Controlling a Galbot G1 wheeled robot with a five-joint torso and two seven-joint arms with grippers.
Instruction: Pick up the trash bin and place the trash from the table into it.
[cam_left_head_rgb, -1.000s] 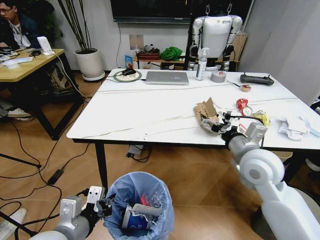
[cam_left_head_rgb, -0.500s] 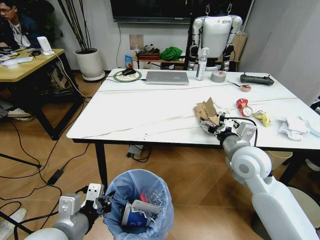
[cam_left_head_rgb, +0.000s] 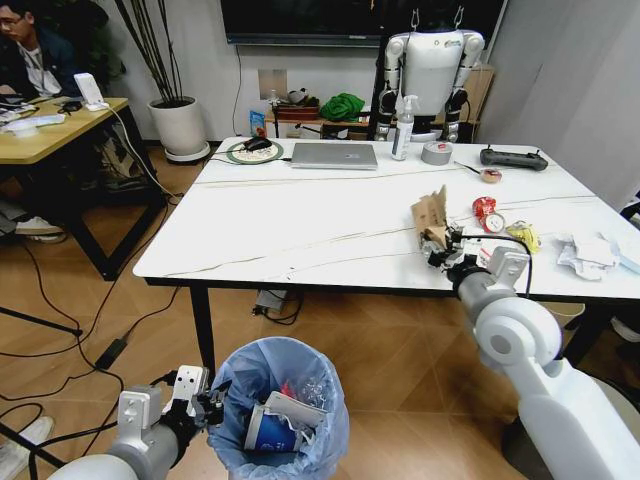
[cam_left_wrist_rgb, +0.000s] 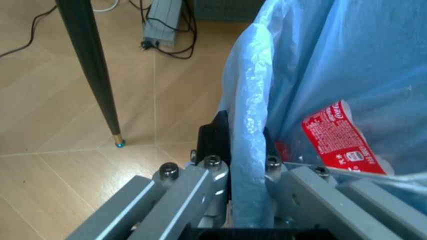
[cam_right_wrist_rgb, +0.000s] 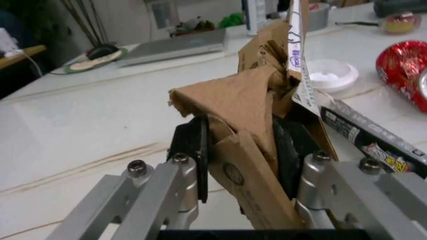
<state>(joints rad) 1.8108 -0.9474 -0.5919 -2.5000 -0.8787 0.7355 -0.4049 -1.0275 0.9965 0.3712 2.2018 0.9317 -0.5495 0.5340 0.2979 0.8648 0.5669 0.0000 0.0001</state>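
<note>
White marble-look worktop (cam_left_head_rgb: 300, 225) w/ black legs spans the head view; on its far side sit a silver laptop (cam_left_head_rgb: 334, 155), a spray bottle (cam_left_head_rgb: 403, 128) and a grey tape roll (cam_left_head_rgb: 437, 153). On the floor below the near edge stands the trash bin (cam_left_head_rgb: 280, 412), lined w/ a crinkly light-blue bag; inside it lie a blue-and-white paper cup (cam_left_head_rgb: 270, 432) and a crushed clear bottle w/ red label (cam_left_wrist_rgb: 339, 140). Left gripper (cam_left_head_rgb: 207, 404) is low at the bin's left side, clenched on the rim: in the left wrist view the black pads pinch the bag-covered edge (cam_left_wrist_rgb: 248, 150) between them. Right arm reaches over the worktop's near right part; right gripper (cam_left_head_rgb: 442, 249) is grasping a torn piece of brown cardboard (cam_left_head_rgb: 432, 215), which stands roughly upright above the surface. In the right wrist view the cardboard (cam_right_wrist_rgb: 257, 125) is wedged between both pads, w/ a white printed strip along one edge. Rest of the trash lies on the worktop right of the gripper: a crushed red drink can, a small white round lid (cam_left_head_rgb: 495, 223) just beside it, a yellow-green scrap (cam_left_head_rgb: 523, 236), and crumpled white tissues (cam_left_head_rgb: 588, 254) near the right edge, well apart from the bin.
</note>
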